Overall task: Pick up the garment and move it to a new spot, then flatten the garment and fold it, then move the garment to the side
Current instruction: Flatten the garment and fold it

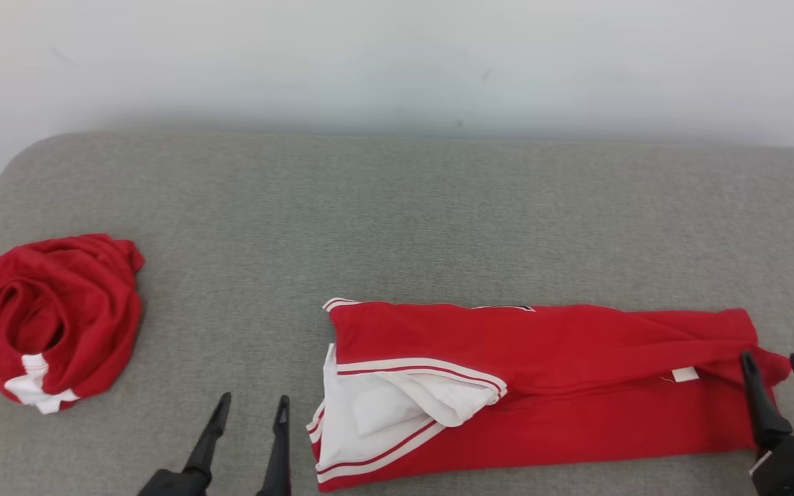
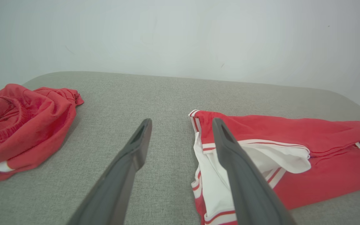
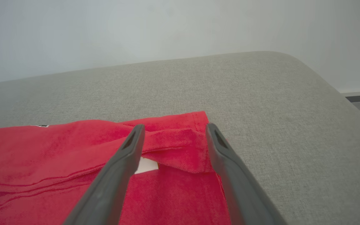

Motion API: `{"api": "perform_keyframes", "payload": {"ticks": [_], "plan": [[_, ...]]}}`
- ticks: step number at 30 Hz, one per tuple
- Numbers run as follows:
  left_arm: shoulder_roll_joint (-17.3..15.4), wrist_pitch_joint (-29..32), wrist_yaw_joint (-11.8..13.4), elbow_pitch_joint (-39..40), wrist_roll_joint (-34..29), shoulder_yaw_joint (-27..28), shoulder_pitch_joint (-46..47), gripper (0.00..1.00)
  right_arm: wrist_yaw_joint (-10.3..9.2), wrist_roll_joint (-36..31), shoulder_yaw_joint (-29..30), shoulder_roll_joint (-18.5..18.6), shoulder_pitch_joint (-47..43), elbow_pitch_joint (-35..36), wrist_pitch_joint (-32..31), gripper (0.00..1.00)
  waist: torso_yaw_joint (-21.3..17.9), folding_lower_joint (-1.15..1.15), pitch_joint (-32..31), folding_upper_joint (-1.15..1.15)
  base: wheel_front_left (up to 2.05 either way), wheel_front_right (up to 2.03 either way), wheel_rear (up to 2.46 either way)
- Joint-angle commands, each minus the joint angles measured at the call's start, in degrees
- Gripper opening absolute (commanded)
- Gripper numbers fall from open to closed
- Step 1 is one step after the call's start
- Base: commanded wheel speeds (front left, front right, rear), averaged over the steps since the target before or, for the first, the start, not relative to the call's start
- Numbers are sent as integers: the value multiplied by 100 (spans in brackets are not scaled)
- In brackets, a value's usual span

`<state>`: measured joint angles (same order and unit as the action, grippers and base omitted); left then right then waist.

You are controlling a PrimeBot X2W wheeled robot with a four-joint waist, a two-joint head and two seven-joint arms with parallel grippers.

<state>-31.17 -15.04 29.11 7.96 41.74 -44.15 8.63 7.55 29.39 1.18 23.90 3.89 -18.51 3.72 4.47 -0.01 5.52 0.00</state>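
Note:
A red garment (image 1: 562, 386) with white striped trim lies folded lengthwise on the grey cushion (image 1: 397, 220), its white-lined end turned back at the left. It shows again in the left wrist view (image 2: 308, 150) and the right wrist view (image 3: 73, 162). My left gripper (image 1: 252, 408) stands open just left of the garment's striped end, nothing between its fingers (image 2: 139, 140). My right gripper (image 1: 776, 368) is open over the garment's right end, above a small white label (image 3: 147, 165), with its fingers (image 3: 133, 143) apart and holding nothing.
A second red garment (image 1: 59, 317) with white bands lies crumpled near the cushion's left edge, also seen in the left wrist view (image 2: 20, 125). A pale wall (image 1: 397, 62) rises behind. Bare grey cushion stretches behind and between the two garments.

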Motion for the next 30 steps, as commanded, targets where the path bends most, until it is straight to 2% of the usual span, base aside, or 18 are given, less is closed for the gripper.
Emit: {"api": "perform_keyframes", "payload": {"ticks": [1, 5, 12, 24, 25, 26, 27, 28, 29, 30], "plan": [[58, -18, -59, -24, -122, 55, -63, 100, -14, 81, 91, -28, 8, -106, 8, 100, 210, 1, -44, 0, 0, 0, 0], [276, -18, -296, -93, -365, 138, -221, 100, -14, 212, 440, -35, 107, -620, -100, 100, 439, 1, -29, 0, 0, 0, 0], [436, -18, -642, -304, -603, 233, -382, 100, -14, 66, 848, -57, 127, -1376, -146, 100, 675, 1, -30, 0, 0, 0, 0], [482, -18, -983, -422, -789, 314, -274, 100, -14, 293, 825, -134, 474, -2105, -128, 99, 638, 1, 214, 0, 0, 0, 0], [477, -18, -985, -432, -803, 311, -270, 100, -14, 317, 789, -141, 522, -2189, -161, 93, 633, 1, 234, 0, 0, 0, 0], [478, -19, -1007, -440, -815, 307, -264, 100, -14, 337, 746, -145, 542, -2275, -203, 73, 635, 1, 246, 0, 0, 0, 0], [487, -19, -1025, -447, -822, 301, -250, 100, -14, 363, 697, -155, 556, -2347, -236, 62, 638, 1, 257, 0, 0, 0, 0], [498, -19, -1038, -450, -830, 298, -235, 100, -14, 409, 650, -164, 573, -2406, -268, 41, 640, 1, 267, 0, 0, 0, 0], [508, -19, -1040, -453, -840, 290, -223, 100, -15, 432, 609, -156, 586, -2449, -266, 29, 641, 1, 277, 0, 0, 0, 0], [522, -19, -1027, -446, -848, 296, -205, 100, -15, 461, 570, -139, 595, -2482, -247, 4, 640, 1, 285, 0, 0, 0, 0]]}}
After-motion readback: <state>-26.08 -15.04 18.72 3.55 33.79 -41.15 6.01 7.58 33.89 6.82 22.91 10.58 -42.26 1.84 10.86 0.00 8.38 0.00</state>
